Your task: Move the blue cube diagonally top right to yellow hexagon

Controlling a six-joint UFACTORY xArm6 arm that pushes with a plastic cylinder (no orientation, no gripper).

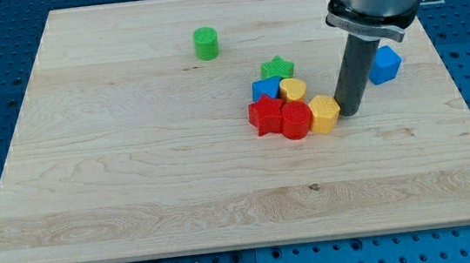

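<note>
The blue cube (pixel 385 64) sits at the view's right on the wooden board, just right of the arm's dark rod. The yellow hexagon (pixel 325 113) lies to its lower left, at the right end of a cluster. My tip (pixel 349 112) rests on the board just right of the yellow hexagon, touching or nearly touching it, and below-left of the blue cube. The dark rod rises from the tip to the grey housing at the view's top right.
The cluster also holds a red cylinder (pixel 296 120), a red star (pixel 265 113), a yellow heart-like block (pixel 293 89), a blue block (pixel 265 89) and a green star (pixel 277 67). A green cylinder (pixel 206 43) stands apart at the upper middle.
</note>
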